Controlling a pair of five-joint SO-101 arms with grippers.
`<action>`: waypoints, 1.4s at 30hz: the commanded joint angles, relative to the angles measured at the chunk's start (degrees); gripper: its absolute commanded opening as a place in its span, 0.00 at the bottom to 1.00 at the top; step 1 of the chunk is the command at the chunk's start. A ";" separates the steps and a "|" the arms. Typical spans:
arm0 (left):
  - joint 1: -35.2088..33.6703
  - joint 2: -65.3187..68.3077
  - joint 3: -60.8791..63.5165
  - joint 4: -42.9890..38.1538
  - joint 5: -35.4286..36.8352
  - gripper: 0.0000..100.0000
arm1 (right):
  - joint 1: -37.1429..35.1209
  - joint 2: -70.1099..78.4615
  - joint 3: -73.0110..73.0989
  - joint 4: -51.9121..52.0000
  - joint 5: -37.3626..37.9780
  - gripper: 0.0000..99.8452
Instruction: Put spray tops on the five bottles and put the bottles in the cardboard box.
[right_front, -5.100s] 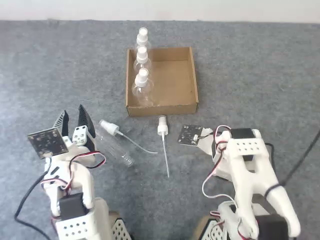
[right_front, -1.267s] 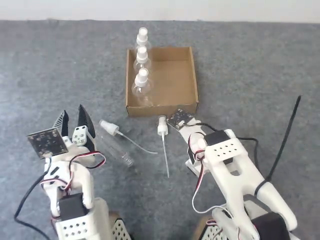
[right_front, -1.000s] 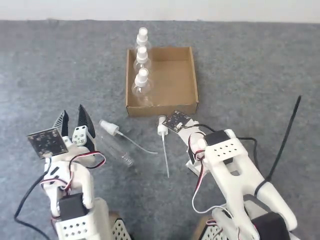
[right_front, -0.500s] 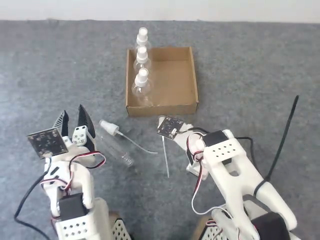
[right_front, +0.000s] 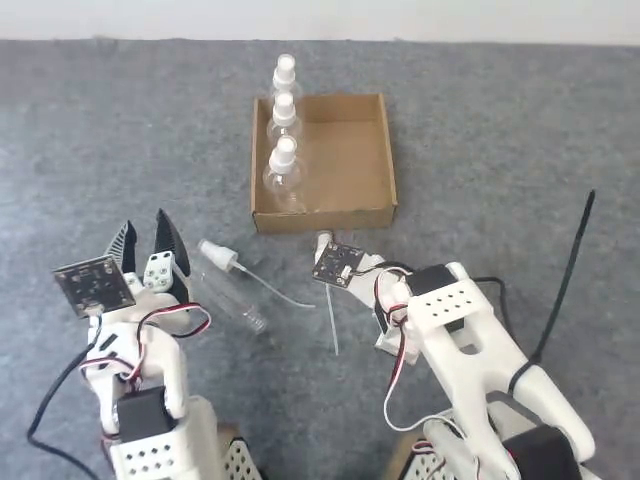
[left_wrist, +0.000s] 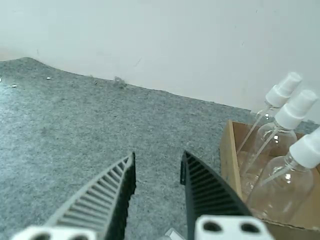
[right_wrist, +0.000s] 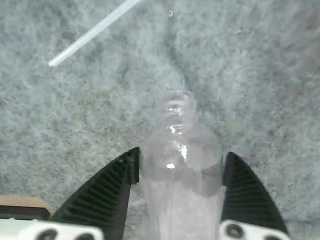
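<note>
A clear bottle (right_wrist: 180, 165) with a bare threaded neck sits between the fingers of my right gripper (right_wrist: 180, 172), which is closing on it. The right arm (right_front: 445, 300) reaches over the loose spray top (right_front: 323, 243), whose long tube (right_front: 331, 318) lies on the carpet and crosses the right wrist view as a tube (right_wrist: 92, 29). An uncapped bottle (right_front: 232, 288) lies on its side beside my open left gripper (right_front: 146, 222), seen as the left gripper (left_wrist: 157, 172) in the left wrist view. Three capped bottles (right_front: 284, 170) stand along the left wall of the cardboard box (right_front: 325, 217).
Grey carpet covers the table. The right half of the box floor (right_front: 355, 160) is bare. The box rim (left_wrist: 227, 160) and the three bottles (left_wrist: 280, 175) stand ahead of my left gripper, with a white wall behind.
The right arm has swung left, from beside the box's right corner to over the loose spray top. The left arm has stayed still.
</note>
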 joint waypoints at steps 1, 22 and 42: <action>0.00 -0.88 -0.66 -1.76 -0.53 0.14 | -0.31 -4.18 -0.26 -0.57 0.70 0.13; 0.00 -0.88 -0.66 -1.76 -0.62 0.14 | -0.57 -6.11 -15.91 18.77 -14.42 0.10; 0.00 -0.88 -0.66 -1.76 -0.62 0.14 | -0.57 -35.38 -15.56 22.99 -27.43 0.10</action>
